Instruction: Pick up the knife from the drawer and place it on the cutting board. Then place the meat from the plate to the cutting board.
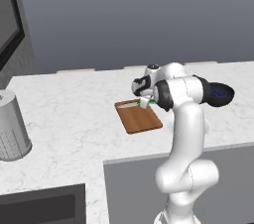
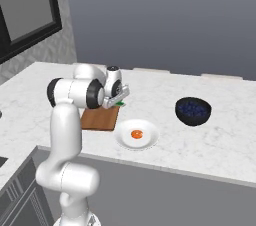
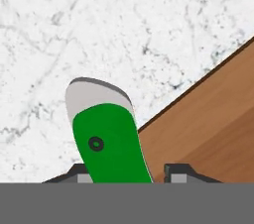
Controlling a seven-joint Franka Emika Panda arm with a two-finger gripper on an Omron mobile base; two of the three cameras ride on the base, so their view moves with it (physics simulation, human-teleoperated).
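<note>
My gripper (image 3: 126, 174) is shut on the knife (image 3: 110, 141), whose bright green handle sits between the fingertips (image 3: 177, 172) and whose grey butt end points away over the marble. In the base views the gripper (image 1: 144, 102) (image 2: 116, 101) hangs just above the far end of the reddish-brown cutting board (image 1: 140, 117) (image 2: 100, 119) (image 3: 213, 129). The knife's blade is over the board, its handle sticking out past the board's edge. The small orange-red meat (image 2: 136, 134) lies on a round white plate (image 2: 148, 141) right of the board. The drawer is out of view.
A dark bowl of blue berries (image 2: 193, 110) (image 1: 221, 94) stands further right on the white marble counter (image 1: 74, 119). At the far left stands a grey ribbed canister (image 1: 11, 128). A dark sink (image 1: 44, 205) sits at the lower left.
</note>
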